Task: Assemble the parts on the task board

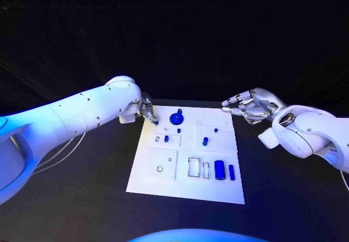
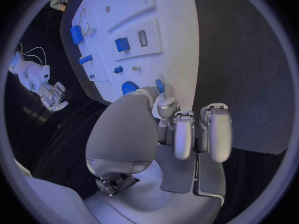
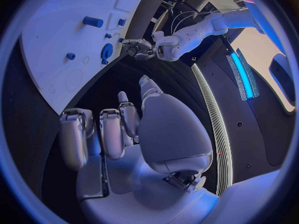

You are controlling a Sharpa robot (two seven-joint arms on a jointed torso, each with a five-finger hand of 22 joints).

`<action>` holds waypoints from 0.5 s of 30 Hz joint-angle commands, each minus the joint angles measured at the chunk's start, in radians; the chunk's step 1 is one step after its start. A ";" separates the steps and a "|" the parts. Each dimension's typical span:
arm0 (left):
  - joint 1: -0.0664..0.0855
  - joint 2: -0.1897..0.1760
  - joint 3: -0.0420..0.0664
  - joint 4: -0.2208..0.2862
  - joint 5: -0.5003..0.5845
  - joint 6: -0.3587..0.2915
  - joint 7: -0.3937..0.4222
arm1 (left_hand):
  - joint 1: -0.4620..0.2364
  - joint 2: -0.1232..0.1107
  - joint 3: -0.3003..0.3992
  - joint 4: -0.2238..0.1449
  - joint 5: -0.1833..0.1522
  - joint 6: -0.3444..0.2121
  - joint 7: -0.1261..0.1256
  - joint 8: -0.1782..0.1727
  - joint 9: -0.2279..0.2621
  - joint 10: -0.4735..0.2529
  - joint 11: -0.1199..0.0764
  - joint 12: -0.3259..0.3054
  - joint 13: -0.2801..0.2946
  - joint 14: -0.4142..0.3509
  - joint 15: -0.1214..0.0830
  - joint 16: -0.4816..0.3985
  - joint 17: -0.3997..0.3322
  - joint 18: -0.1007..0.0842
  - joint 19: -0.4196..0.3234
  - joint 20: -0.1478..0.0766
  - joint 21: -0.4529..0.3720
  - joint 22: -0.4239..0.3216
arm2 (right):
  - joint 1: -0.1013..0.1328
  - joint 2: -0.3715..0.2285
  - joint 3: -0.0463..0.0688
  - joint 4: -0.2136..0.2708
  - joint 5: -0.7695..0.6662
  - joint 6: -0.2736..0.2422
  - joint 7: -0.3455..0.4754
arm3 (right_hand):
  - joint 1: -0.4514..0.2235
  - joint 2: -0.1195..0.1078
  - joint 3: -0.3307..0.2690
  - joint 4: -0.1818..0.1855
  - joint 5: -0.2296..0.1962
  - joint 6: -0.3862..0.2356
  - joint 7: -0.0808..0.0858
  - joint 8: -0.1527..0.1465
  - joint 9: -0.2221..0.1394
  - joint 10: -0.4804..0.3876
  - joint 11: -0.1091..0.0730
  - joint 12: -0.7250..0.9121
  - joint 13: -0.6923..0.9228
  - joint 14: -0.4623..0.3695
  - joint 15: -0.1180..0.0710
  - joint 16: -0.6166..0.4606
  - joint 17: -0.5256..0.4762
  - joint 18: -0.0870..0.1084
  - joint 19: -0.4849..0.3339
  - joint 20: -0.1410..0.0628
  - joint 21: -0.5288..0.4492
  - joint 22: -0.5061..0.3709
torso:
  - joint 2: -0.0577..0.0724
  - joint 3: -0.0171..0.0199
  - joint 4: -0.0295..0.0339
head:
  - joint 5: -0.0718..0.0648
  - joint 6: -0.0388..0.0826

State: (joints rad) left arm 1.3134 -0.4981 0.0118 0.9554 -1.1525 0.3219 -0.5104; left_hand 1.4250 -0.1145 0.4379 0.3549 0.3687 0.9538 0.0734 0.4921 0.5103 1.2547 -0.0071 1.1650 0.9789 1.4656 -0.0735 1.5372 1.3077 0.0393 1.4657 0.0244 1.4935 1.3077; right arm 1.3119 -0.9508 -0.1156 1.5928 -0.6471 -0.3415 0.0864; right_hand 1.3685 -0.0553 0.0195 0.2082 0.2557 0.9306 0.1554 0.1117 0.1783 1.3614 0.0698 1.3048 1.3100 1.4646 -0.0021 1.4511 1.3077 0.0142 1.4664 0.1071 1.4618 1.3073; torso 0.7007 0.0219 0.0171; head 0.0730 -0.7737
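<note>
The white task board [image 1: 218, 189] lies in the middle of the table. My left hand [image 1: 146, 111] hovers over its far left corner and pinches a small blue part [image 2: 160, 86] between thumb and a fingertip, right beside the blue gear [image 1: 177, 119]. My right hand [image 1: 247, 107] hangs off the board's far right corner, fingers loosely bent and apart, with nothing in them. In the right wrist view the gear [image 3: 106, 51] sits near my left hand [image 3: 138, 48].
Other blue parts lie on the board: a small block [image 1: 166, 138], a peg [image 1: 206, 140], a thick cylinder [image 1: 220, 166] and a slim bar [image 1: 232, 172] near the right edge. A rectangular recess [image 1: 194, 167] is beside them. Black table surrounds the board.
</note>
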 commanded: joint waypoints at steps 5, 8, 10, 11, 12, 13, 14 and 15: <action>0.000 -0.018 0.000 0.013 0.070 -0.021 0.010 | -0.091 -0.062 0.292 -0.229 -0.078 0.008 -0.005 0.022 0.032 0.023 -0.002 0.001 0.003 0.091 0.003 0.004 0.217 -0.010 0.041 0.005 0.007 0.151 | 0.000 -0.002 0.000 0.000 0.002 0.012 0.008 | -0.006 0.004 -0.003 0.000 0.005 0.001 0.000 -0.005 -0.001 0.005 0.000 0.002 0.028 0.063 -0.005 -0.001 0.096 0.015 0.045 -0.009 -0.001 0.183 | -0.002 0.0007 0.0023 | 0.006 0.003; 0.000 -0.039 -0.001 0.043 0.107 -0.055 0.020 | -0.114 -0.068 0.310 -0.249 -0.048 0.014 -0.008 0.030 0.043 0.030 -0.005 0.003 0.007 0.092 0.001 0.004 0.217 -0.010 0.041 0.003 0.006 0.151 | 0.000 -0.003 0.000 0.001 0.003 0.011 0.009 | -0.006 0.004 -0.003 0.000 0.005 0.001 0.000 -0.005 -0.001 0.005 0.000 0.002 0.028 0.063 -0.005 -0.001 0.096 0.015 0.045 -0.009 -0.001 0.183 | -0.004 0.0019 0.0035 | 0.008 0.002; -0.001 -0.057 -0.001 0.071 0.132 -0.078 0.026 | -0.126 -0.071 0.319 -0.259 -0.037 0.017 -0.009 0.033 0.049 0.035 -0.007 0.006 0.011 0.092 0.000 0.004 0.217 -0.010 0.041 0.002 0.006 0.151 | 0.000 -0.004 0.000 0.001 0.003 0.011 0.009 | -0.006 0.004 -0.003 0.000 0.005 0.001 0.000 -0.005 -0.001 0.005 0.000 0.002 0.028 0.063 -0.005 -0.001 0.096 0.015 0.045 -0.009 -0.001 0.183 | -0.005 0.0016 0.0045 | 0.008 0.002; -0.001 -0.068 -0.001 0.087 0.146 -0.090 0.029 | -0.131 -0.073 0.322 -0.264 -0.032 0.018 -0.010 0.034 0.051 0.037 -0.007 0.007 0.013 0.092 -0.001 0.004 0.217 -0.010 0.041 0.002 0.006 0.152 | 0.000 -0.004 0.000 0.001 0.004 0.011 0.009 | -0.006 0.004 -0.003 0.000 0.005 0.001 0.000 -0.005 -0.001 0.005 0.000 0.002 0.028 0.063 -0.005 -0.001 0.096 0.015 0.045 -0.009 -0.001 0.183 | -0.005 0.0013 0.0051 | 0.008 0.002; -0.001 -0.079 -0.001 0.105 0.158 -0.101 0.034 | -0.136 -0.075 0.326 -0.269 -0.026 0.020 -0.011 0.035 0.053 0.040 -0.008 0.009 0.015 0.092 -0.002 0.004 0.218 -0.010 0.042 0.001 0.007 0.153 | 0.000 -0.005 0.000 0.001 0.004 0.011 0.009 | -0.006 0.004 -0.003 0.000 0.005 0.001 0.000 -0.005 -0.001 0.005 0.000 0.002 0.028 0.063 -0.005 -0.001 0.096 0.015 0.045 -0.009 -0.001 0.183 | -0.005 0.0011 0.0056 | 0.008 0.001; -0.001 -0.091 -0.001 0.123 0.168 -0.110 0.041 | -0.141 -0.077 0.329 -0.274 -0.022 0.022 -0.012 0.036 0.055 0.043 -0.009 0.011 0.018 0.092 -0.003 0.004 0.218 -0.010 0.042 0.000 0.008 0.154 | 0.000 -0.005 0.000 0.001 0.004 0.011 0.009 | -0.006 0.004 -0.003 0.000 0.005 0.001 0.000 -0.005 -0.001 0.005 0.000 0.002 0.028 0.063 -0.005 -0.001 0.096 0.015 0.045 -0.009 -0.001 0.183 | -0.006 0.0013 0.0063 | 0.009 0.001; -0.001 -0.101 -0.001 0.138 0.175 -0.117 0.046 | -0.144 -0.079 0.331 -0.278 -0.019 0.024 -0.013 0.037 0.057 0.046 -0.010 0.013 0.022 0.092 -0.003 0.004 0.218 -0.010 0.043 0.000 0.008 0.155 | 0.000 -0.005 0.000 0.001 0.004 0.011 0.009 | -0.006 0.004 -0.003 0.000 0.005 0.001 0.000 -0.005 -0.001 0.005 0.000 0.002 0.028 0.063 -0.005 -0.001 0.096 0.015 0.045 -0.009 -0.001 0.183 | -0.006 0.0020 0.0063 | 0.011 0.002; -0.001 -0.113 0.000 0.157 0.183 -0.125 0.053 | -0.146 -0.082 0.333 -0.282 -0.017 0.025 -0.014 0.038 0.058 0.049 -0.011 0.015 0.025 0.092 -0.004 0.004 0.218 -0.011 0.043 -0.001 0.009 0.156 | 0.000 -0.006 0.000 0.001 0.005 0.010 0.009 | -0.006 0.004 -0.003 0.000 0.005 0.001 0.000 -0.005 -0.001 0.005 0.000 0.002 0.028 0.063 -0.005 -0.001 0.096 0.015 0.045 -0.009 -0.001 0.183 | -0.007 0.0020 0.0068 | 0.012 0.001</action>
State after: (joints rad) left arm 1.3125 -0.6050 0.0111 1.0949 -1.0399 0.2556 -0.4950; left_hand 1.2871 -0.1963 0.5997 0.2477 0.3474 0.9705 0.0637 0.5250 0.5664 1.2973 -0.0191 1.1739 1.0018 1.4656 -0.0735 1.5372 1.3075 0.0393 1.4654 0.0247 1.4987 1.3076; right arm 1.3118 -0.9557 -0.1156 1.5931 -0.6449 -0.3412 0.0868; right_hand 1.3685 -0.0553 0.0195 0.2082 0.2556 0.9306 0.1554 0.1117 0.1783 1.3614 0.0698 1.3048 1.3102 1.4646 -0.0021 1.4511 1.3076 0.0142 1.4664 0.1071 1.4618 1.3080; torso 0.6957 0.0231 0.0221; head 0.0824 -0.7717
